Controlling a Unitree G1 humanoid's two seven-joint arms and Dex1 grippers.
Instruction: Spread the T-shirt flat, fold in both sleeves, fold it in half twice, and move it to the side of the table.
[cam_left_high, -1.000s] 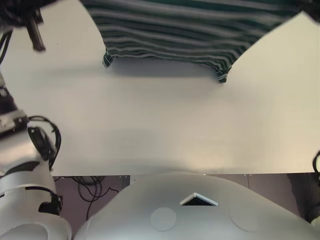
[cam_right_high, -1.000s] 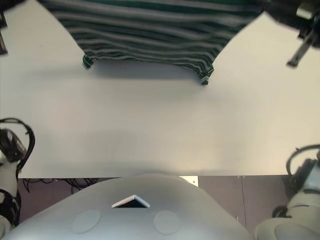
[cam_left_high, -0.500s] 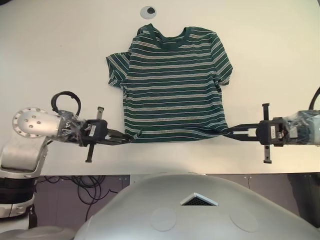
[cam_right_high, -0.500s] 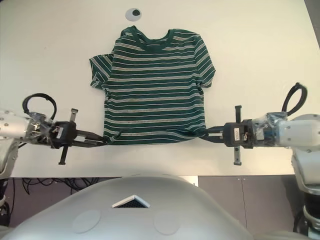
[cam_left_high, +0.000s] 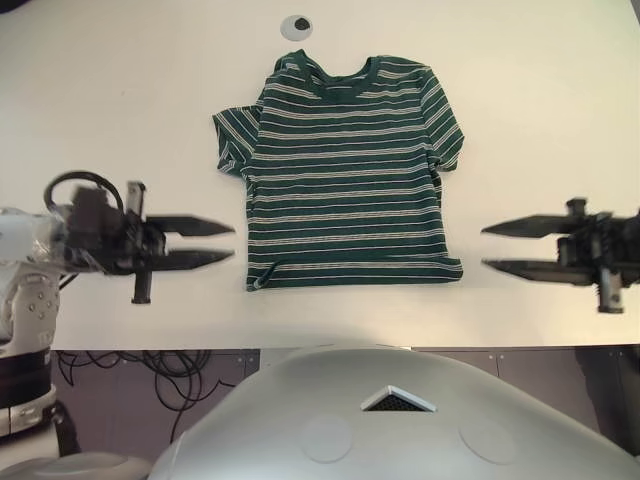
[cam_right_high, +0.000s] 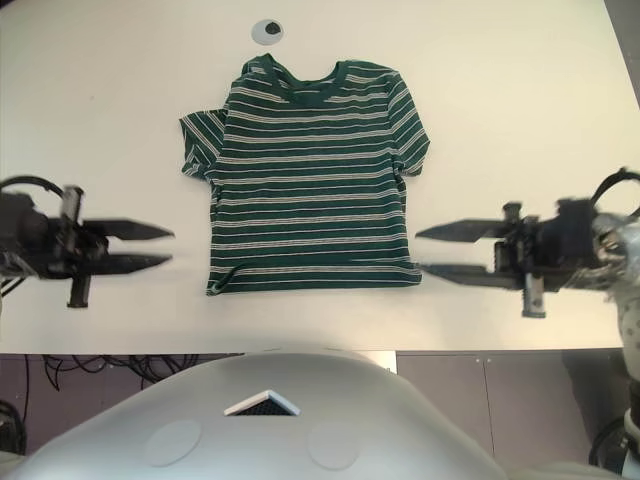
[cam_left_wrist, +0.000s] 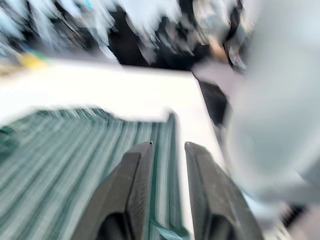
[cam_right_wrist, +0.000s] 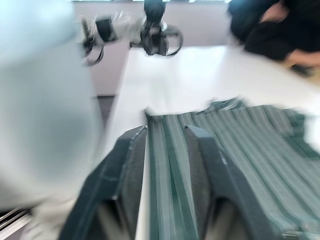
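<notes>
Lying flat on the table (cam_left_high: 120, 120), the T-shirt (cam_left_high: 345, 170) runs lengthwise away from the robot, collar at the far end, hem nearest. Left gripper (cam_left_high: 230, 241) and right gripper (cam_left_high: 485, 247) flank the hem, fingers parted, empty, clear of the cloth.

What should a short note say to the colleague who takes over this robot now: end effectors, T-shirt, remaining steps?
Left end effector: open, empty, beside the hem's left corner, not touching it.
Right end effector: open, empty, beside the hem's right corner, not touching.
Dark green, white-striped fabric T-shirt: flat on the white table, collar away from the robot; left sleeve slightly bunched.
Done: spreading. Left: fold both sleeves in, fold in half twice, move to the table's side.
</notes>
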